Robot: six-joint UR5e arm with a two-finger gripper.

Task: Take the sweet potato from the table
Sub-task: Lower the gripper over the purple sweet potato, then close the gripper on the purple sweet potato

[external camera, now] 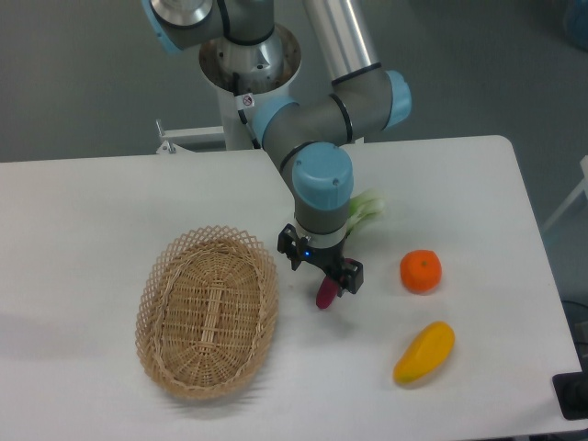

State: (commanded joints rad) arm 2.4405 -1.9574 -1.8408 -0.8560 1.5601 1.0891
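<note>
On the white table (83,211), the oval wicker basket (208,312) lies just left of the gripper (323,276), with a yellow mango-shaped fruit (424,354), an orange (421,272) and a pale green vegetable (367,208) partly hidden behind the wrist to its right. The sweet potato (324,295) pokes out beneath the gripper; the jaws are open above it, not holding it. If gripped too near one end, the slim tuber could swivel or slip free on lifting; no legible writing shows.
</note>
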